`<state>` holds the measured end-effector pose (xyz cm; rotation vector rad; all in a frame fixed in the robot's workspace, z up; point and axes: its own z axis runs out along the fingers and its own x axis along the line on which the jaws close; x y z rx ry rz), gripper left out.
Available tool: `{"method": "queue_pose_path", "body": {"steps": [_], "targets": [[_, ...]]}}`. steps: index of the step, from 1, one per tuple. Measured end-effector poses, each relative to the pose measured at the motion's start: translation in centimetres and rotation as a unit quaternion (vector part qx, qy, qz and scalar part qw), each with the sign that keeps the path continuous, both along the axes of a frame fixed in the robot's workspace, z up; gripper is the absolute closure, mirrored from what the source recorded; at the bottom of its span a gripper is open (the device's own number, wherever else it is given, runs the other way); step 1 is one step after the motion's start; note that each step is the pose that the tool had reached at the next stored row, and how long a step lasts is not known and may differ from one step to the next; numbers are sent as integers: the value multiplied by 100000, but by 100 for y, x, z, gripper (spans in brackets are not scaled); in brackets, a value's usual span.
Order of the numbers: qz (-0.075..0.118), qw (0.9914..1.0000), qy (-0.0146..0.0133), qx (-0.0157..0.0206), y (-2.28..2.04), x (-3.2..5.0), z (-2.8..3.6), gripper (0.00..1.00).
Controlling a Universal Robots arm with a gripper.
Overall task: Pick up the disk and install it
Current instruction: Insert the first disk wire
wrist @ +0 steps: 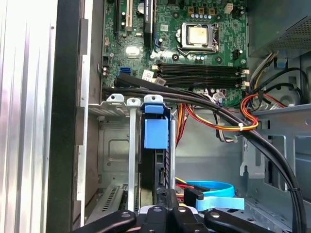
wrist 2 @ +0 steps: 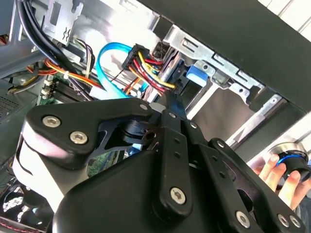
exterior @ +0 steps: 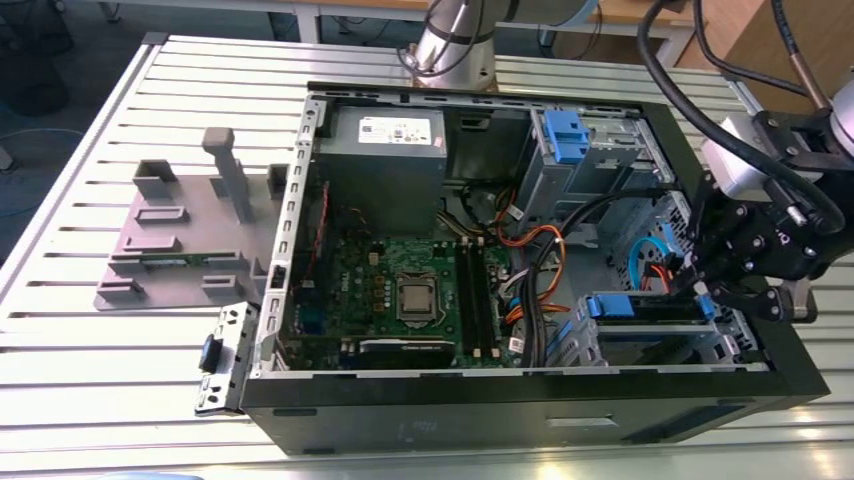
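**Disk seated in bay, gripper at its edge**

Disk (wrist: 156,160) stands on edge in the lower drive cage (wrist: 116,104) w/ its blue bracket tab up, so install looks near done. Gripper (exterior: 721,290) hangs at the case's side, exterior view's right; its jaws are shut. Second wrist view adds a person's hand (wrist 2: 286,177) outside the case.

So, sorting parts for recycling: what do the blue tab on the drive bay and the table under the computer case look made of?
The blue tab looks like moulded plastic: uniform matte blue, soft rounded edges. The table seems to be metal, probably aluminium: pale silver ribbed slats with a dull sheen, though the alloy can't be told. The computer case has a black panel around bare grey sheet metal.
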<state>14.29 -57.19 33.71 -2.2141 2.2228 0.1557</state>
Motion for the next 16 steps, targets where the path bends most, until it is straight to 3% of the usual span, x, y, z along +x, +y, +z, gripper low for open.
{"method": "queue_pose_path", "body": {"steps": [10, 16], "targets": [[-2, 99999, 270, 172, -3, 29, -62, 89], [5, 99999, 268, 185, -3, 48, 3, 89]]}}
